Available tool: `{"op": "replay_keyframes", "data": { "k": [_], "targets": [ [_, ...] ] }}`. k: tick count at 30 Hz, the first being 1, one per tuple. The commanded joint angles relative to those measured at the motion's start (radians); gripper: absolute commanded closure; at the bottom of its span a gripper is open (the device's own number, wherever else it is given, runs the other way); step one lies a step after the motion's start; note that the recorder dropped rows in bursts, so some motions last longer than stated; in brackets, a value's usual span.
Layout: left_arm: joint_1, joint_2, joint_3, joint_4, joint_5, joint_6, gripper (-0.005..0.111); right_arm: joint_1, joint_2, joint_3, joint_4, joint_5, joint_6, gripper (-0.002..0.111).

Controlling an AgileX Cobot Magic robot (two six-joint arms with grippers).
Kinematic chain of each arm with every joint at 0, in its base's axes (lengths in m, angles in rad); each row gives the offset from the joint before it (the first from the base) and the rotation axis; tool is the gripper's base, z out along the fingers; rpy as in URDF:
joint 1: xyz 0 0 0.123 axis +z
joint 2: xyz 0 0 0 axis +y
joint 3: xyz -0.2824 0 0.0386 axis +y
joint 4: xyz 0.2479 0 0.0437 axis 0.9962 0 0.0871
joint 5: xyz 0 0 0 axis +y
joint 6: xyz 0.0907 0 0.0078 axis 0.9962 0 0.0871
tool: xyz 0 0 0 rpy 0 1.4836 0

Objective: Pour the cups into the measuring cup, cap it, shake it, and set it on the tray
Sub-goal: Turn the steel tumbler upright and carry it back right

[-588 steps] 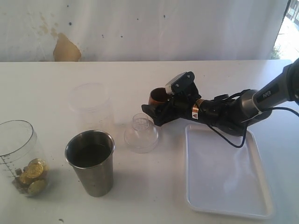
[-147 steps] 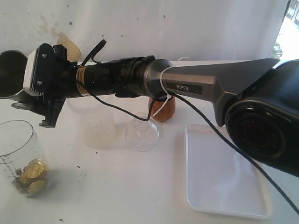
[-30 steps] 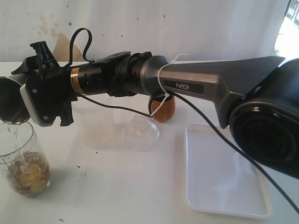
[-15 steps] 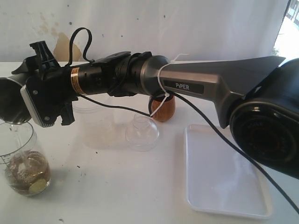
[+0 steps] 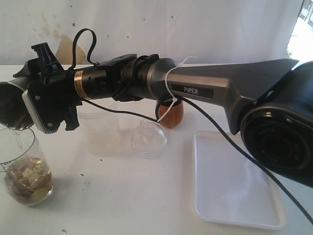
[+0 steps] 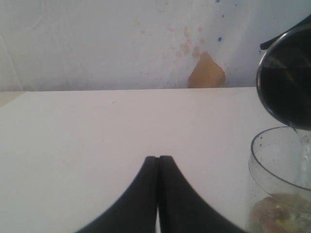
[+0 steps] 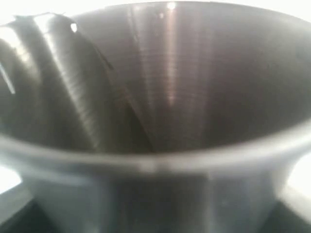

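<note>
Exterior: the right gripper (image 5: 30,100) clasps the tapered stainless-steel tumbler (image 5: 11,105), tipped over the clear, graduated plastic measuring cup (image 5: 22,164), which holds gold coins (image 5: 36,193) in cloudy liquid. The rounded brown wooden cup (image 5: 171,113) stands near the shallow white plastic tray (image 5: 234,186).

Left wrist: the left gripper (image 6: 158,160) has smooth black jaws pressed together, empty.

Right wrist: the tumbler's brushed steel fills the picture.

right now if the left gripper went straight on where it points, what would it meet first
Nothing close: the shut left gripper points over bare table, free up to the white wall, depth unclear. The measuring cup and steel tumbler lie off its line.
</note>
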Motion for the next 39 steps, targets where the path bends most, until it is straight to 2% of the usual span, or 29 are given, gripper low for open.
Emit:
{"op": "replay_keyframes", "data": {
  "k": [1,6,9,14,26,35,39],
  "targets": [
    [-0.004,-0.004,0.005,-0.002,-0.011,0.002,0.107,-0.001,-0.018,-0.013,0.019,-0.006,0.027,0.108],
    [-0.004,-0.004,0.005,-0.002,-0.011,0.002,0.107,-0.001,-0.018,-0.013,0.019,-0.006,0.065,0.108],
    [-0.004,-0.004,0.005,-0.002,-0.011,0.002,0.107,-0.001,-0.020,-0.013,0.024,-0.013,0.154,0.108],
    [-0.004,-0.004,0.005,-0.002,-0.011,0.002,0.107,-0.001,-0.040,-0.013,0.039,-0.013,0.351,0.108],
    [-0.004,-0.004,0.005,-0.002,-0.011,0.002,0.107,-0.001,-0.122,-0.013,0.050,-0.021,1.036,0.108],
    [-0.004,-0.004,0.005,-0.002,-0.011,0.002,0.107,-0.011,-0.215,-0.009,0.017,-0.033,1.358,0.108],
    [-0.004,-0.004,0.005,-0.002,-0.011,0.002,0.107,-0.038,-0.260,0.048,0.013,-0.050,1.410,0.108]
  ]
}}
